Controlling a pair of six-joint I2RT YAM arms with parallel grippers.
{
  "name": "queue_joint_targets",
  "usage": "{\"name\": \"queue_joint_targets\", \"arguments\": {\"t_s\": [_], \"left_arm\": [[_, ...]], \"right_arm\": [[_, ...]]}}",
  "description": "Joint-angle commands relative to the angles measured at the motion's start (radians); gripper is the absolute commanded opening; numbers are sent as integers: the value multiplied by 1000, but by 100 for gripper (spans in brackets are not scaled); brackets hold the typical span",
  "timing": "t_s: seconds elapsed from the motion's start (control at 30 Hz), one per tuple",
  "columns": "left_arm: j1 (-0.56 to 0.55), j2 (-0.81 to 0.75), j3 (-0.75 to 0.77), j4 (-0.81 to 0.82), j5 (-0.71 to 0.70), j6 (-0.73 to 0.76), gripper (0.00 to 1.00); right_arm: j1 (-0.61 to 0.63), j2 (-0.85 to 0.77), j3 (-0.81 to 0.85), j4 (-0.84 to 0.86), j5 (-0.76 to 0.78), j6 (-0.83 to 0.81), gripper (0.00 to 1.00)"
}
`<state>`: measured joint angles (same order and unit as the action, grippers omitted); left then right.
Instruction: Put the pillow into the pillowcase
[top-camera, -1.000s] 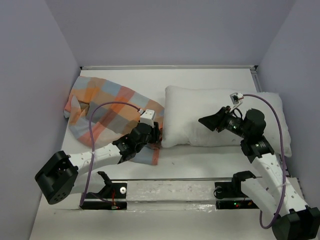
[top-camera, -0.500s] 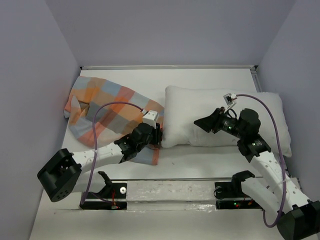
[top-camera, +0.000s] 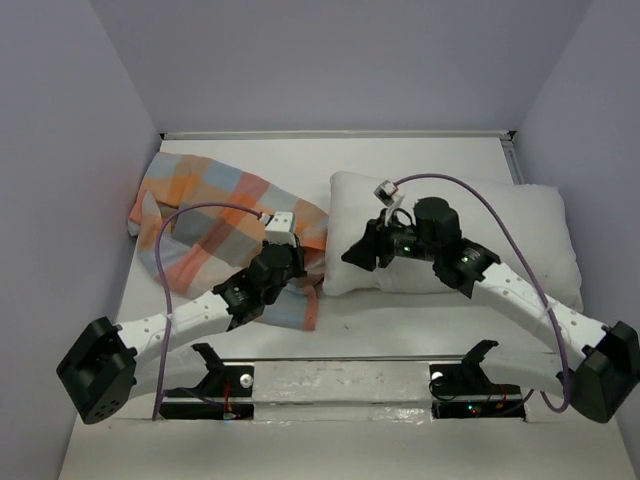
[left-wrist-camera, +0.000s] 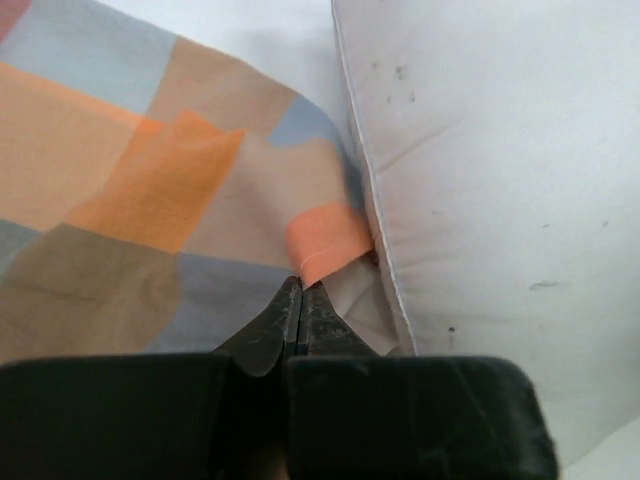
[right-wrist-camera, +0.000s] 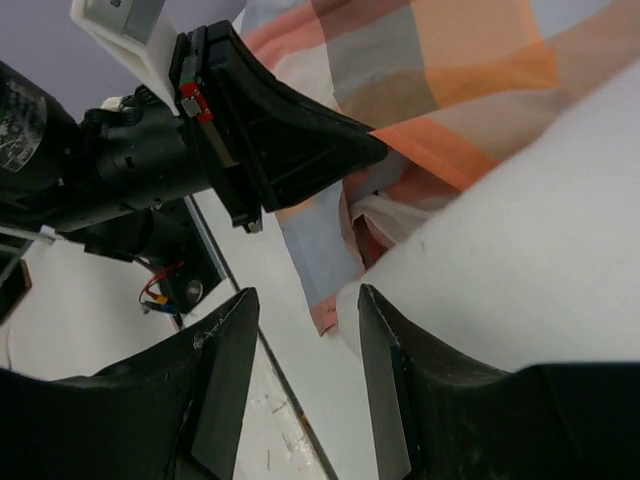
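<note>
left gripper (left-wrist-camera: 300, 300), spread a moment ago, is now pressed together on the right edge of the checked pillowcase (top-camera: 200, 225), apparently pinching its hem. right gripper (right-wrist-camera: 305, 300), jaws half spread and holding nothing, has swung left to the near left corner of the white pillow (top-camera: 500, 230). insertion looks ready to begin. the pillowcase holds nothing yet; the pillow lies wholly outside it, touching its right edge, on the tabletop (top-camera: 400, 160).
</note>
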<state>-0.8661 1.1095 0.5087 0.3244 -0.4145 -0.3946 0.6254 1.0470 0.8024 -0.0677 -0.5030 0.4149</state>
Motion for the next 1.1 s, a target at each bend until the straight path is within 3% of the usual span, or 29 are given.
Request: {"name": "queue_joint_targets", "arguments": {"t_s": [0.0, 0.2, 0.33, 0.53, 0.63, 0.7, 0.73, 0.8, 0.97, 1.0, 1.07], "left_arm": [[42, -94, 44, 48, -26, -23, 0], [137, -201, 65, 32, 105, -21, 0], [199, -253, 67, 22, 137, -32, 0], [248, -295, 70, 35, 164, -44, 0], [249, -322, 71, 16, 161, -46, 0], [248, -355, 73, -16, 135, -44, 0], [249, -379, 73, -28, 125, -44, 0], [249, -428, 85, -92, 76, -50, 0], [249, -549, 135, -241, -85, -64, 0], [249, -566, 160, -257, -111, -63, 0], [249, -597, 189, -286, -115, -41, 0]], "right_arm": [[79, 180, 214, -109, 167, -247, 53], [108, 399, 412, -147, 238, -356, 80], [143, 566, 533, -208, 267, -442, 85], [183, 683, 627, -244, 280, -470, 85], [192, 755, 699, -230, 394, -470, 79], [192, 809, 748, -228, 406, -478, 69], [192, 827, 800, -221, 417, -476, 50], [192, 876, 872, -210, 440, -470, 32], [192, 981, 1164, -228, 394, -501, 6], [192, 999, 1283, -239, 393, -508, 2], [192, 1045, 1395, -263, 377, -513, 0]]}}
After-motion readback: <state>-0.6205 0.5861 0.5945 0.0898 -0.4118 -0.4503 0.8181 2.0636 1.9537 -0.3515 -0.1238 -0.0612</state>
